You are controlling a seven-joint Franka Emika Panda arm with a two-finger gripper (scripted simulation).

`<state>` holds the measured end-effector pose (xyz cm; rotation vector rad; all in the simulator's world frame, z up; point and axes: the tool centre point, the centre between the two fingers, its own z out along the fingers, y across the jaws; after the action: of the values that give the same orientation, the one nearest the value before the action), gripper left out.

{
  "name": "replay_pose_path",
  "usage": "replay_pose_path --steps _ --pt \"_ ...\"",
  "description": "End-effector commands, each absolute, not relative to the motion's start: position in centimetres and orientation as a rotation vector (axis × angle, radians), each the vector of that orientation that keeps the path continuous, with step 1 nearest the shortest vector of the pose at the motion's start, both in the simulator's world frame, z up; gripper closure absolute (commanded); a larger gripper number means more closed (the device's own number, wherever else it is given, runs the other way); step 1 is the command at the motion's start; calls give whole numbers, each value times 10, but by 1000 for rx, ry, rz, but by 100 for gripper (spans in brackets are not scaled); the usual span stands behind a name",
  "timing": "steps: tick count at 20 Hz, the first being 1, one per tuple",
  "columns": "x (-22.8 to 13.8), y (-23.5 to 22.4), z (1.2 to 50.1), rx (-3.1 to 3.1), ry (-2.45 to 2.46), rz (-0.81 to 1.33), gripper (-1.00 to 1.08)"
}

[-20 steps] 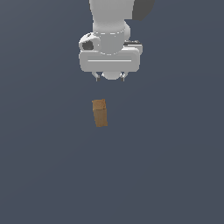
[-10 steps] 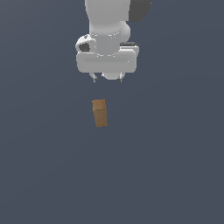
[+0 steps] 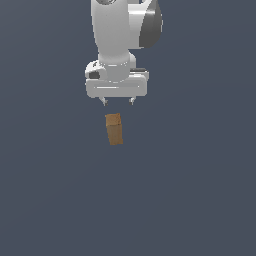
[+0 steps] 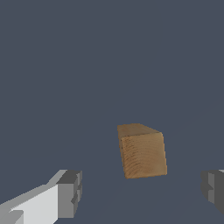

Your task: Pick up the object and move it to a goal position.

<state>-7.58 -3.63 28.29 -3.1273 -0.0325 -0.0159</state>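
Note:
The object is a small orange-brown wooden block (image 3: 114,128) lying on the dark grey floor, slightly tilted. It also shows in the wrist view (image 4: 142,150), end face toward the camera. My white gripper (image 3: 118,102) hangs just above and behind the block, apart from it. Its two fingers (image 4: 70,193) are spread wide, one on each side of the picture, with the block between and beyond them. The gripper is open and holds nothing.
Only the plain dark grey floor (image 3: 200,190) surrounds the block. The arm's white wrist and black joint (image 3: 150,25) rise above the gripper.
The gripper has shifted a little toward the exterior view's left and its body has moved lower. The block has not moved.

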Motion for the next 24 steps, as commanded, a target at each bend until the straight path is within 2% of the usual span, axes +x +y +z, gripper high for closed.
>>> replay_pose_path --steps 1,11,24 --pt "-79 -44 261 -3130 -73 -12 -92" --pt "-96 -64 202 -3134 -192 -2 -92" --pt "-99 -67 184 -3134 -208 1 -92"
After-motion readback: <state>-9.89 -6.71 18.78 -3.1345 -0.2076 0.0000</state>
